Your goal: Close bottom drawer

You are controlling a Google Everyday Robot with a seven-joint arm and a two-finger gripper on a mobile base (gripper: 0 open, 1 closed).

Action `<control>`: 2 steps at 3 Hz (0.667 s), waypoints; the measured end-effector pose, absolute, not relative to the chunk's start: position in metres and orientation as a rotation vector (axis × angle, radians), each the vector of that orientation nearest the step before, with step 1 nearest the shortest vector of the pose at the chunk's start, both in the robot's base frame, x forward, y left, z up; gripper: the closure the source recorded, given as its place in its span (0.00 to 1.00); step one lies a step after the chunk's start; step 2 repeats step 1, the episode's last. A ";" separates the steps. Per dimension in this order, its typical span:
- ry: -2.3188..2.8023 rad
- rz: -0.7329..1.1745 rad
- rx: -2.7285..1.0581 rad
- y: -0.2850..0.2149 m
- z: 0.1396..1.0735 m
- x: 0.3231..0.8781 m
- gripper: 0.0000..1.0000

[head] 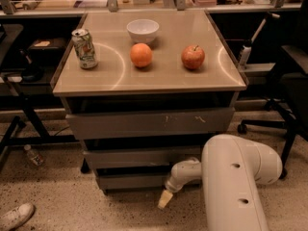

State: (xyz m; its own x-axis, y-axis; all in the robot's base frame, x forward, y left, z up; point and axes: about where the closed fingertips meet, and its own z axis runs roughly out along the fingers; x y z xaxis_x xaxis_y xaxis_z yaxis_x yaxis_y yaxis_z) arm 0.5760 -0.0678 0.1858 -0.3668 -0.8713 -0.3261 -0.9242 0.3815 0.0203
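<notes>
The bottom drawer (132,181) is the narrowest and lowest of three grey-brown drawer fronts under the table top. It sits a little out from the cabinet, with a dark gap above its front panel. My gripper (165,199) is at the end of the white arm (236,186) that comes in from the lower right. It sits at the drawer front's right end, just below and in front of it, near the floor.
On the table top (216,81) stand a soda can (84,48), a white bowl (143,31), an orange (141,55) and an apple (193,57). The widest top drawer (149,123) and middle drawer (142,157) stand above. An office chair (288,81) is right, a shoe (15,216) lower left.
</notes>
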 end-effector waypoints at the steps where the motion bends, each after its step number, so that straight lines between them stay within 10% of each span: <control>1: 2.382 0.291 -1.588 -0.068 0.186 0.576 0.00; 2: 2.382 0.291 -1.588 -0.068 0.186 0.576 0.00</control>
